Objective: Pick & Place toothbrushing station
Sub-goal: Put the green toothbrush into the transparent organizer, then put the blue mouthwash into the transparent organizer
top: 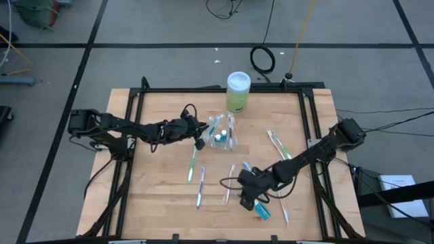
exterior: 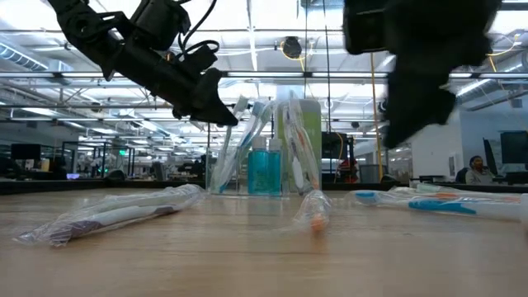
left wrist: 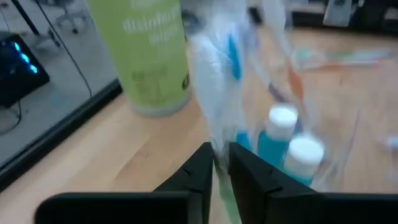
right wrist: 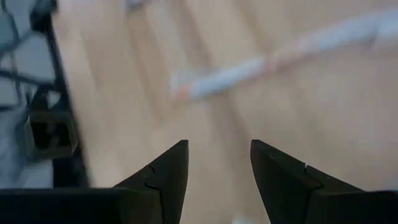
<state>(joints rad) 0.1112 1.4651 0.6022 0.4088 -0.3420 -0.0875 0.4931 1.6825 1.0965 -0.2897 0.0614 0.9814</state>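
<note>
Now my left gripper (left wrist: 220, 163) pinches a wrapped toothbrush (left wrist: 214, 93) just ahead of the toothbrushing station (top: 222, 133) (clear, easily missed); I'd lower it slowly into a compartment. Right gripper (right wrist: 219, 163) hangs open, well apart.

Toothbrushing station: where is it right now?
High view: the toothbrushing station stands at table centre toward the far edge, just in front of the green canister, with the left gripper at its side.

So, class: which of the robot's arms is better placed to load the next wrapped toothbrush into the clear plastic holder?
Right. The right gripper hangs open among the loose wrapped toothbrushes; the left gripper is shut on a wrapped brush at the clear plastic holder.
</note>
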